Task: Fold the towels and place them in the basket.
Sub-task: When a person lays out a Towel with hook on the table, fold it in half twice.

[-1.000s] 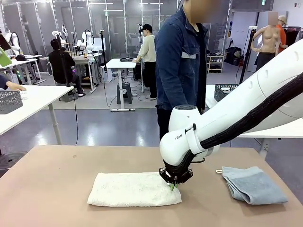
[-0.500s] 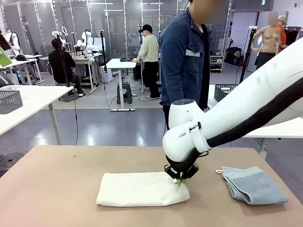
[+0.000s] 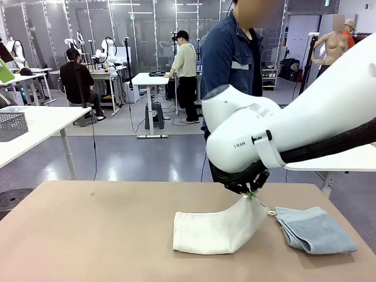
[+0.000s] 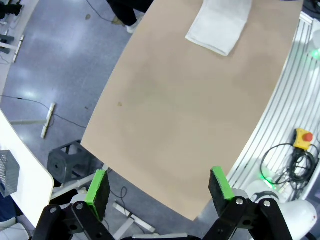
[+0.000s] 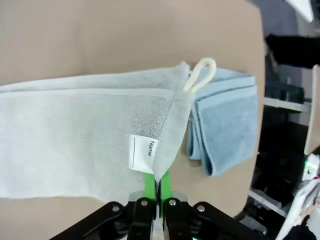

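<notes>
Right hand (image 3: 251, 194) clamped on cream towel's (image 3: 214, 230) raised right end — long axis runs left along tabletop (image 3: 88, 235); left hand (image 4: 159, 186), fingers apart, hangs far off.

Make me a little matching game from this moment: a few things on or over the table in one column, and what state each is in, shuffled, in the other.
Things:
1. cream towel
2. blue-grey towel
3. left gripper
4. right gripper

States:
A. jaws wide open, nothing between them, high over the table
B. lying folded on the table, nothing gripping it
C. one end lifted off the table, the rest lying flat
D. pinched shut on a cloth edge beside a white label

Pairs: 1-C, 2-B, 3-A, 4-D
</notes>
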